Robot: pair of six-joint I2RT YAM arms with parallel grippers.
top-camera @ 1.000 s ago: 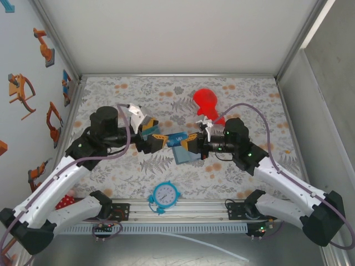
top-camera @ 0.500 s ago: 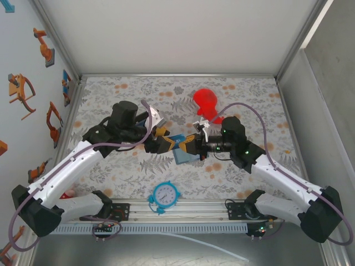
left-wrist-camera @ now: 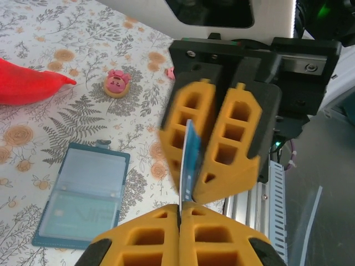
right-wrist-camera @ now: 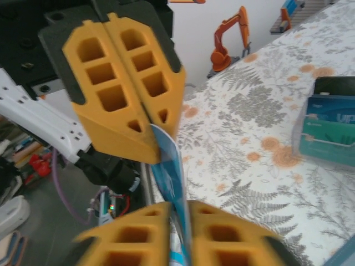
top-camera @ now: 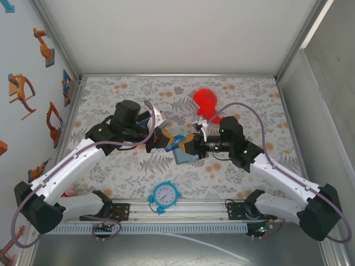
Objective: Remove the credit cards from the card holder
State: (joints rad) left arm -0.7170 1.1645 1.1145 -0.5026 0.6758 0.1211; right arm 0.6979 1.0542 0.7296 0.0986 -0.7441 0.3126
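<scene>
While my left gripper (left-wrist-camera: pixel 180 209) pinches the lower edge of a blue credit card (left-wrist-camera: pixel 189 158) with its orange fingers pressed together, the right gripper (left-wrist-camera: pixel 191 188) meets it head-on and parts its fingers around the opposite end of the same card, so only my left hand has it firmly, held on edge above the floral table (left-wrist-camera: pixel 33 33). I read this as a hand-off in mid-air, one card already out and passing between arms. The card holder (left-wrist-camera: pixel 83 199) lies open and flat on the table just below and beside the meeting fingers, its pale inner pockets facing up. The lower pocket looks as though it may hold another card, though I can't be sure through the clear film. Next, I judge, the right hand must come away cleanly while the left keeps its pinch, then carries the card away to a bare patch, away from the blue clock (top-camera: pixel 165 195) near the front edge. If the right fingers catch on it, the card could bend or slip.
</scene>
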